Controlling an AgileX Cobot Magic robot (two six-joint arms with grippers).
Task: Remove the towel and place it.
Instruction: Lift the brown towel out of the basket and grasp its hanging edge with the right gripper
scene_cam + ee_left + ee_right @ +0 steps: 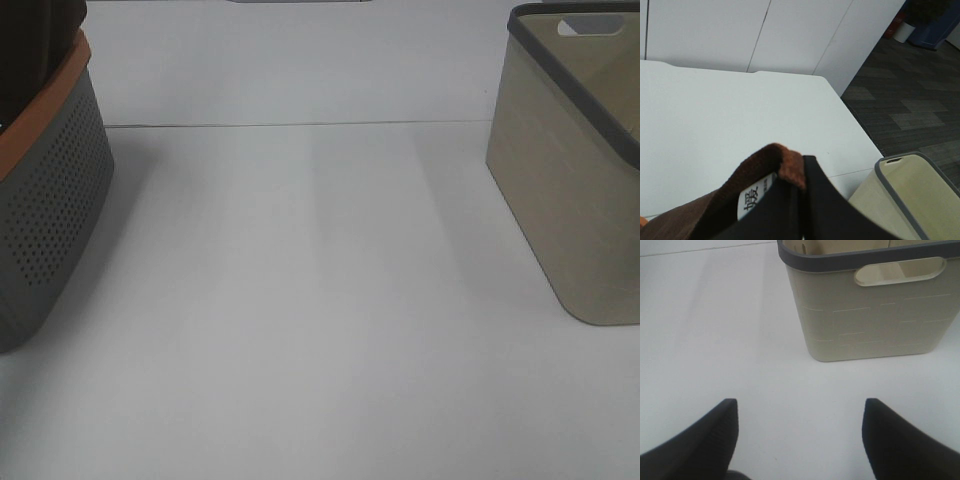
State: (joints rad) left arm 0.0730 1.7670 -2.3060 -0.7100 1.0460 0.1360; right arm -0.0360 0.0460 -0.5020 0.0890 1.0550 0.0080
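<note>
The dark brown towel (40,30) hangs at the top left corner of the exterior view, over the grey perforated basket (50,210) with an orange rim. In the left wrist view the towel's hemmed edge (775,156) with a white label is pinched in my left gripper (796,174), which is shut on it and held high above the table. My right gripper (800,412) is open and empty, well above the white table, facing the beige basket (870,315). Neither gripper shows in the exterior view.
The beige basket with a dark grey rim (570,170) stands at the right of the white table (300,300) and also shows in the left wrist view (910,195). The table's far edge meets a white wall; carpeted floor (910,100) lies beyond its side.
</note>
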